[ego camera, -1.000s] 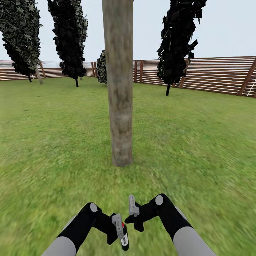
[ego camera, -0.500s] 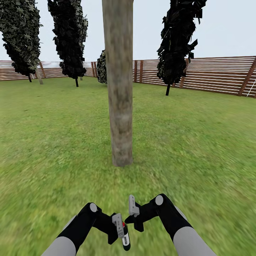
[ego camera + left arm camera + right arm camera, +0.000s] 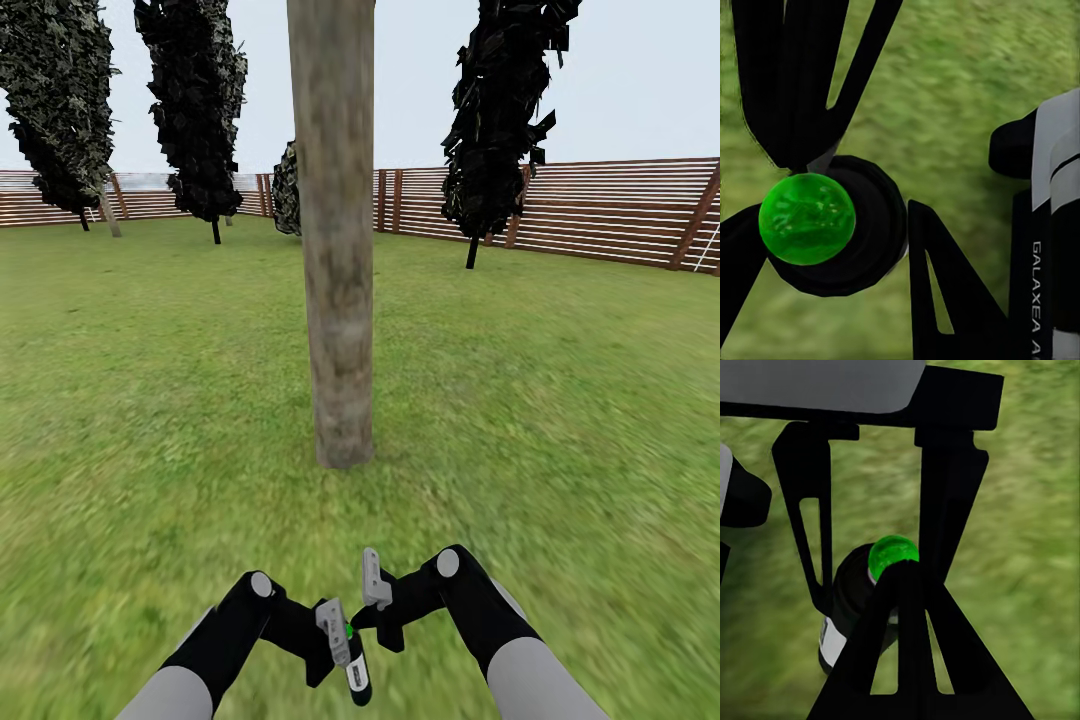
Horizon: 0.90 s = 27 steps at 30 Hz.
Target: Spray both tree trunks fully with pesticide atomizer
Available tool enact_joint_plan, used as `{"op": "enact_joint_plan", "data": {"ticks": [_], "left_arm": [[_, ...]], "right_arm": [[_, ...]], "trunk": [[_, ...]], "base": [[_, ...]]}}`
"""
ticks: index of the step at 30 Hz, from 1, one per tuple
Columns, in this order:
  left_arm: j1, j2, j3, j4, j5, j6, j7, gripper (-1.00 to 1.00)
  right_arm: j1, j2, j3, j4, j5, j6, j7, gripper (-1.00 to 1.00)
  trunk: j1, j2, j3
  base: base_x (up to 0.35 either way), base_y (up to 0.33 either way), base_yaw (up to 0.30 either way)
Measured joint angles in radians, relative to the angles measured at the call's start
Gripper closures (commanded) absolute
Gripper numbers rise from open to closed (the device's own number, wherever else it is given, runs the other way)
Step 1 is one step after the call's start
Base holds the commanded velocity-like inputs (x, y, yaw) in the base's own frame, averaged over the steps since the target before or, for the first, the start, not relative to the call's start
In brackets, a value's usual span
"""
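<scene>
A thick mottled grey-brown tree trunk point(image 3: 338, 250) rises straight ahead from the grass floor point(image 3: 150, 400), a short way beyond both arms. My left gripper point(image 3: 340, 648) is shut on the pesticide atomizer point(image 3: 355, 675), a small black bottle with a white label and a round green top point(image 3: 806, 217). My right gripper point(image 3: 358, 622) is shut, and its joined tips point(image 3: 900, 574) touch that green top point(image 3: 894, 553). The left gripper's fingers point(image 3: 802, 510) clasp the bottle's sides. The bottle hangs low over the grass, close to my body.
Dark slim cypress-like trees point(image 3: 200, 110) point(image 3: 500, 110) stand further back. A brown slatted fence point(image 3: 600, 210) closes the lawn behind them. A thin pale leaning trunk point(image 3: 108, 212) shows far off at the left. Open grass lies around the near trunk.
The atomizer's top has turned from red to green. The bottle has moved very slightly right with the left gripper. The right arm, camera and tree stay where they were.
</scene>
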Motion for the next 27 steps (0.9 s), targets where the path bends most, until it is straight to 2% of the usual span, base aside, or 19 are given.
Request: {"op": "enact_joint_plan", "data": {"ticks": [5,7,14,15,16,18,20,22,27], "left_arm": [[0.001,0.009,0.001,0.003,-0.004,0.001,0.003,1.0],[0.001,0.02,0.001,0.003,-0.009,0.001,0.004,1.0],[0.004,0.127,0.005,0.019,-0.015,-0.003,0.003,1.0],[0.004,0.149,0.004,0.03,-0.017,-0.006,0.003,1.0],[0.009,0.198,0.005,0.039,-0.016,-0.011,0.002,1.0],[0.017,0.356,0.006,0.048,-0.018,-0.029,0.002,1.0],[0.025,0.384,0.005,0.049,-0.016,-0.066,0.001,1.0],[0.054,0.4,0.006,0.055,-0.018,-0.083,0.001,1.0],[0.085,0.445,0.014,0.088,-0.006,-0.095,0.004,1.0]], "right_arm": [[0.0,0.0,0.0,0.0,0.0,0.0,0.0,1.0],[0.0,0.0,0.0,0.0,0.0,0.0,0.0,1.0],[0.0,0.0,0.0,0.0,0.0,0.0,0.0,1.0],[0.0,0.0,0.0,0.0,0.0,0.0,0.0,1.0],[0.0,0.0,0.0,0.001,0.0,0.0,0.0,1.0],[0.0,0.0,-0.003,0.004,0.0,0.0,-0.001,1.0],[0.0,0.0,-0.003,0.008,0.001,0.0,-0.002,1.0],[0.0,0.0,-0.004,0.028,0.002,-0.001,-0.005,1.0],[0.0,0.0,-0.004,0.067,0.004,-0.002,-0.008,1.0]], "trunk": [[0.0,0.0,0.0],[0.0,0.0,0.0],[0.0,0.0,0.0],[0.0,0.0,0.0],[0.0,0.0,0.0],[0.0,0.0,0.0],[0.0,0.0,0.0],[0.0,0.0,0.0],[0.0,0.0,0.0]], "base": [[0.0,0.0,0.0],[0.0,0.0,0.0],[0.0,0.0,0.0],[0.0,0.0,0.0],[0.0,0.0,0.0],[0.0,0.0,0.0],[0.0,0.0,0.0],[0.0,0.0,0.0],[0.0,0.0,0.0]]}}
